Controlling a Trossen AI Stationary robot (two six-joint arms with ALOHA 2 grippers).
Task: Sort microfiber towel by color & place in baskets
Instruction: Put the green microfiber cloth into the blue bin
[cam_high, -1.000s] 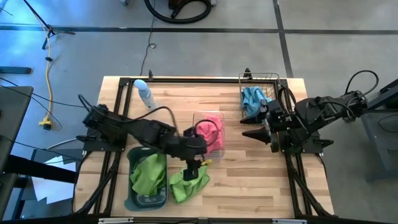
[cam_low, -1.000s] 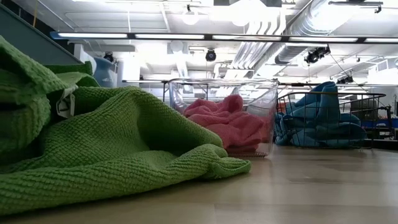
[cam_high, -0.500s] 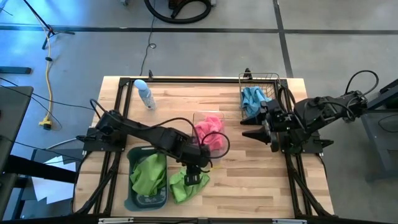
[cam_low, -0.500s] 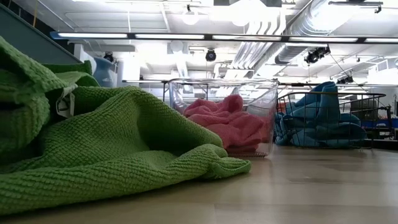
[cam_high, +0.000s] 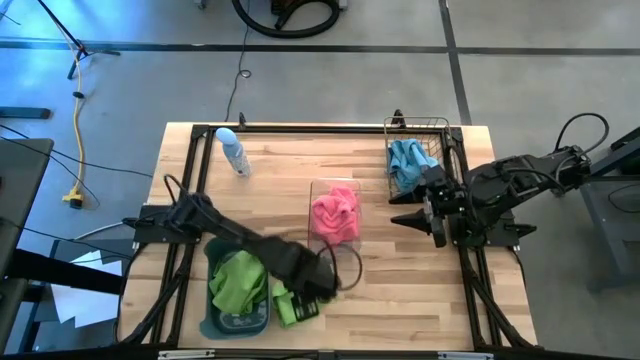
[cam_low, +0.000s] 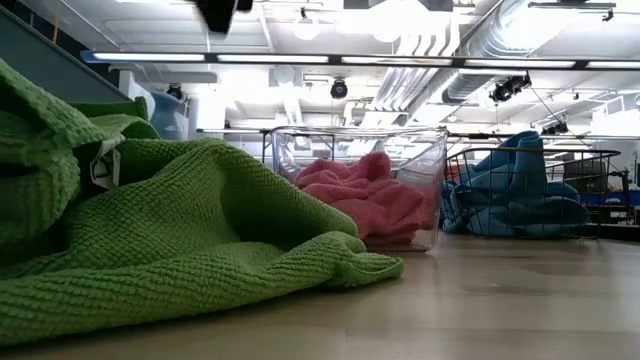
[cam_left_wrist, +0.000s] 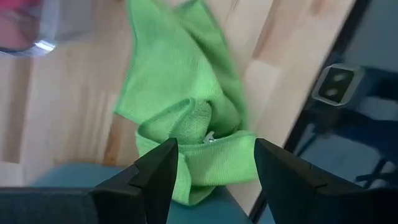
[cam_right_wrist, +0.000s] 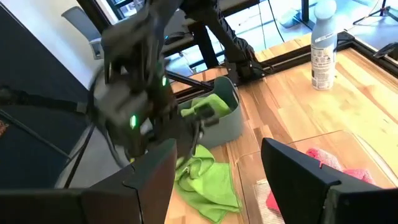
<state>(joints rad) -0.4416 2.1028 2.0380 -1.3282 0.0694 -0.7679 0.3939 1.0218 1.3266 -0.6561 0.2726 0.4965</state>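
A lime green towel (cam_left_wrist: 186, 106) lies crumpled on the table beside the dark grey tub (cam_high: 215, 320), which holds another green towel (cam_high: 238, 283). My left gripper (cam_left_wrist: 214, 168) hangs open above the loose green towel (cam_high: 290, 306), pointing down and clear of it. In the low view only its tip (cam_low: 216, 12) shows, high above the towel (cam_low: 150, 240). A pink towel (cam_high: 335, 215) lies in the clear bin (cam_high: 352, 243). Blue towels (cam_high: 406, 160) fill the wire basket (cam_high: 440, 128). My right gripper (cam_high: 402, 218) waits open above the table's right side.
A pale blue bottle (cam_high: 232, 150) stands at the far left of the table. Bare wood lies between the clear bin and the near edge, right of the green towel. The black frame rails (cam_high: 190, 180) run along the table's sides.
My left gripper has come down toward the loose green towel and a little toward the table's near edge, tipping from a slant to point nearly straight down and rolling somewhat. It stays open. The towel has not moved.
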